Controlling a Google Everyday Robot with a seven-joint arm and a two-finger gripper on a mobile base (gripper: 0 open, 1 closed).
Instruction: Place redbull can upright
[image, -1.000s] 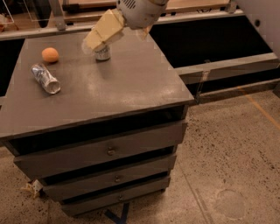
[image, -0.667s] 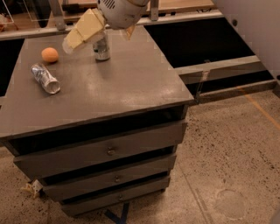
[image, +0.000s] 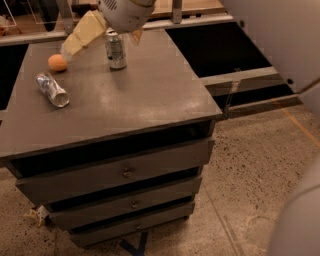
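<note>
The redbull can (image: 52, 89), slim and shiny with silver and blue patches, lies on its side near the left edge of the grey cabinet top (image: 150, 85). My gripper (image: 100, 45) hangs over the back of the top, well behind and to the right of that can. Its fingers are spread and hold nothing. The long cream finger (image: 82, 34) reaches left toward an orange (image: 57, 62). The other fingertip (image: 136, 38) shows to the right of a wider dull silver-grey can (image: 116, 50), which stands upright under my wrist.
The cabinet has three drawers (image: 125, 172) below the top. A dark low shelf frame (image: 235, 75) runs behind and to the right. Speckled floor (image: 250, 170) lies to the right. A large pale part of my arm (image: 280, 35) fills the upper right.
My gripper has swung left across the back of the top, from over the upright can toward the orange. The cans and the orange have stayed where they were.
</note>
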